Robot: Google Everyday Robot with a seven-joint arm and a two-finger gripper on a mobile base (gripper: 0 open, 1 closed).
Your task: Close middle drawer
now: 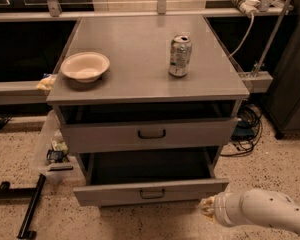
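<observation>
The middle drawer [150,193] is the wide, low grey front with a small dark loop handle [152,193]. It is pulled well out and its dark inside shows behind the front. Above it, the taller-fronted top drawer [150,134] is pulled out a little. The lowest drawer is hidden below the middle one. My gripper [206,206] comes in from the bottom right on a white arm [260,213]. It is low, just in front of and below the right end of the middle drawer's front, close to it.
A cream bowl [85,66] and a drink can [180,55] stand on the cabinet top [135,49]. A clear bin with small items [55,146] and a black bar [32,209] are on the floor at the left. Cables [245,129] hang at the right.
</observation>
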